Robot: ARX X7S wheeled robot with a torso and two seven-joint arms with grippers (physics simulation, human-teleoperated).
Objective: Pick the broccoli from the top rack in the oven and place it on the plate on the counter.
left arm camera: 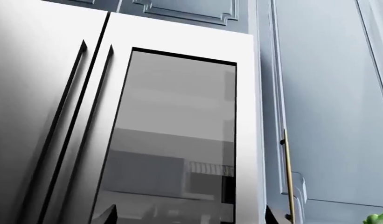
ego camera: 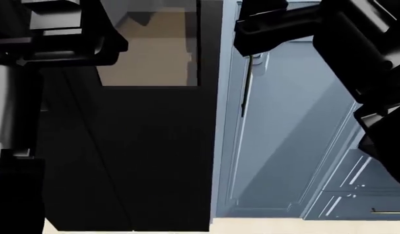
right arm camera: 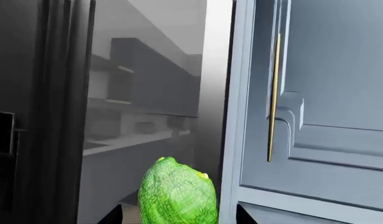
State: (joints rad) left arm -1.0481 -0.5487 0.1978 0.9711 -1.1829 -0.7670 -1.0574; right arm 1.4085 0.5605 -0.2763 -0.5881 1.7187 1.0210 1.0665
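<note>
The broccoli [right arm camera: 177, 196], a bright green bumpy lump, sits between the fingers of my right gripper [right arm camera: 178, 215], held in the air in front of a tall grey appliance door. One edge of it also shows in the left wrist view [left arm camera: 381, 218]. My left gripper [left arm camera: 190, 215] is open and empty, its fingertips wide apart and pointed at a steel door with a glass panel [left arm camera: 172, 140]. The top rack, the oven's inside, the plate and the counter are out of view.
In the head view a tall black appliance front [ego camera: 128, 156] fills the left and middle, with a light blue tall cabinet door [ego camera: 284, 146] and its handle [ego camera: 245, 87] to the right. Both black arms cross the top. The brass handle [right arm camera: 273, 98] is well beyond the right gripper.
</note>
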